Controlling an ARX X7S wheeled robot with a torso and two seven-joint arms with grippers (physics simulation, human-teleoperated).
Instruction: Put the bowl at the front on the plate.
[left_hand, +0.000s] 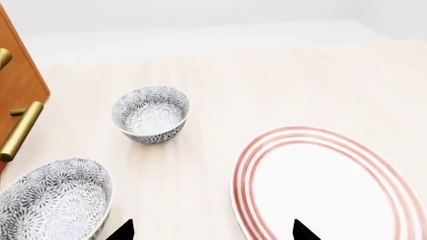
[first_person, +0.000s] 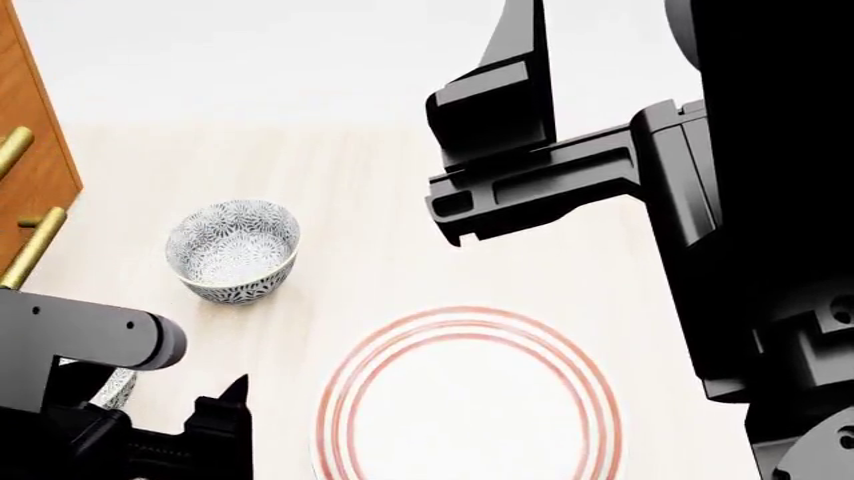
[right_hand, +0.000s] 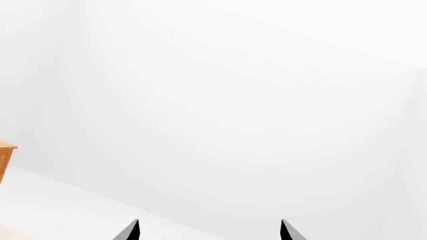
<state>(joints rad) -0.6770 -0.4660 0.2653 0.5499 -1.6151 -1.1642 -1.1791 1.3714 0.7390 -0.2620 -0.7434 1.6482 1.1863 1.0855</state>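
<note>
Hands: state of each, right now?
Left hand: open, holding nothing, tips apart above the table between a bowl and the plate.
Right hand: open, holding nothing.

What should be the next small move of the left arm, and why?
Probably shift the left gripper sideways over the near bowl and lower it. Its open tips are empty and sit between that bowl and the plate; the bowl stands untouched on the table, apart from the plate.

No text, label, brand, number or sign can be read on anything in these three views.
</note>
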